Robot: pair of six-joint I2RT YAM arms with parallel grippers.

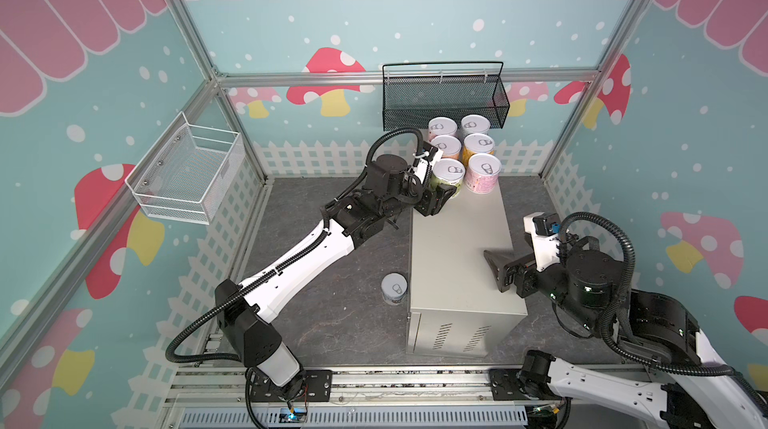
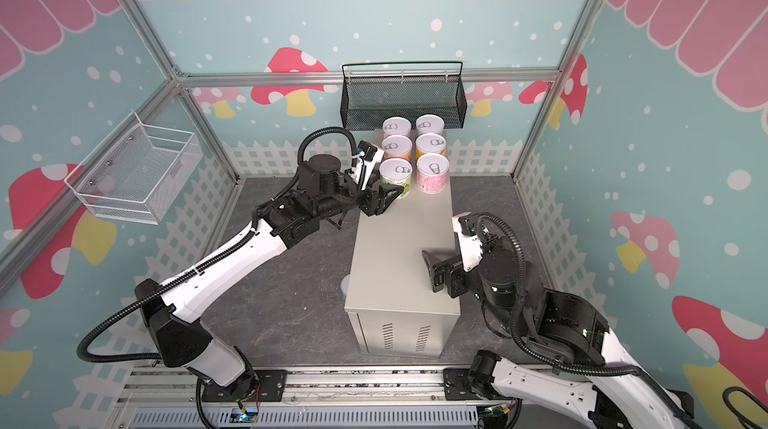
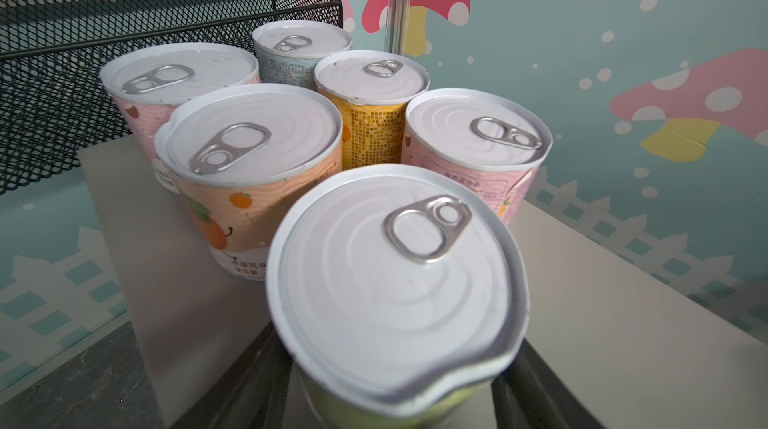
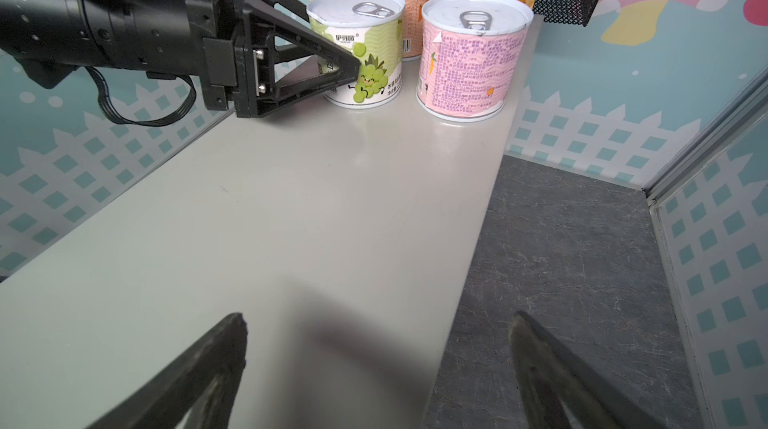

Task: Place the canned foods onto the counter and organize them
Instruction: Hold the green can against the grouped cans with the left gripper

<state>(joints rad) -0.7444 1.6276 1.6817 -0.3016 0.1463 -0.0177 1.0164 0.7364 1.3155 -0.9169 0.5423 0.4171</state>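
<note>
Beige-grey metal forms the bench, and six of the seven cans stand upright on its flat top, grouped two abreast and three deep at the end opposite the vent slits. Farthest from the vent slits stand the rear pink can and the white-blue can. Next come the orange can and the yellow can. The pair closest to the vent slits is the green can and the front pink can. The left pincer is closed onto the sides of the green can. In the right wrist view the base of this can appears to rest on the bench top, so placement looks complete but release is not yet done. In the left wrist view the lid rim of this can looks pressed out of round. The right pincer is spread wide and holds nothing. It hovers over the bare half of the bench top toward the vent slits. The seventh can stands upright on the floor, just beside the long side of the bench on the left arm's side and near the vent-slit end. Judged from this layout, the task is mostly complete. Three steps remain: release the green can, collect the seventh can from the floor, and set it on the bench in line with the group. The bare bench top beside the group leaves room for it.
</note>
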